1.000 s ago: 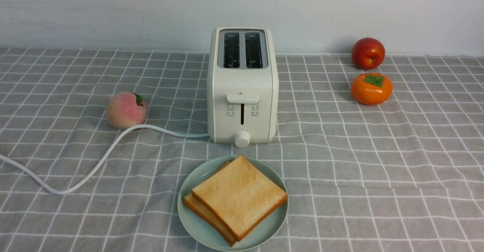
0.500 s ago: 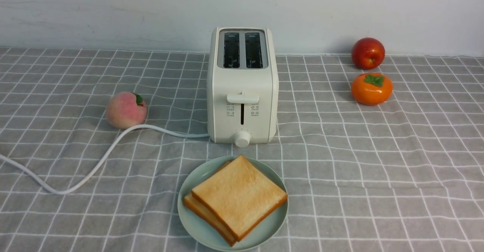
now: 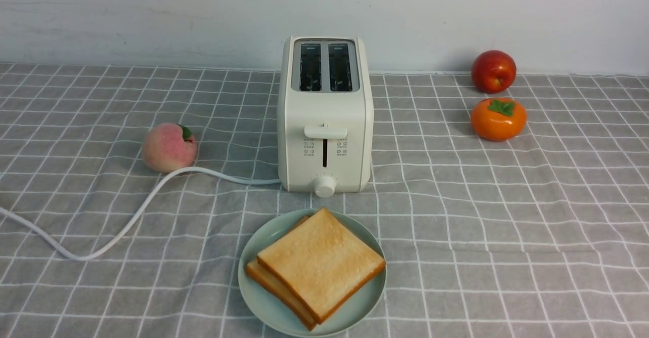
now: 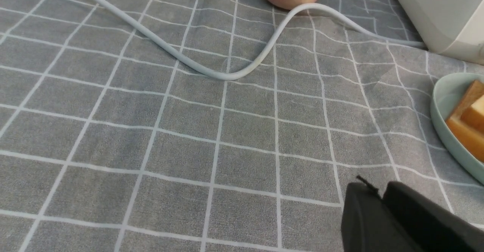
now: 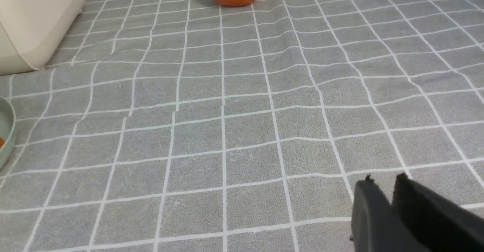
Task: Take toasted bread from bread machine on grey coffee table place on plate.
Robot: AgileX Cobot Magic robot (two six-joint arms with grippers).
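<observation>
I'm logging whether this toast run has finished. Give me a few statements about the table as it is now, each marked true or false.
1. Both slices of toasted bread lie stacked on the plate. True.
2. A slice still stands in one slot of the bread machine. False: both slots look empty.
3. The peach lies on the machine's left, beside its white cord. True.
4. The left tool grips a slice. False: it is shut on nothing, over the grey coffee table.
5. The apple lies nearer the plate than the persimmon. False: the apple is farther back.
</observation>
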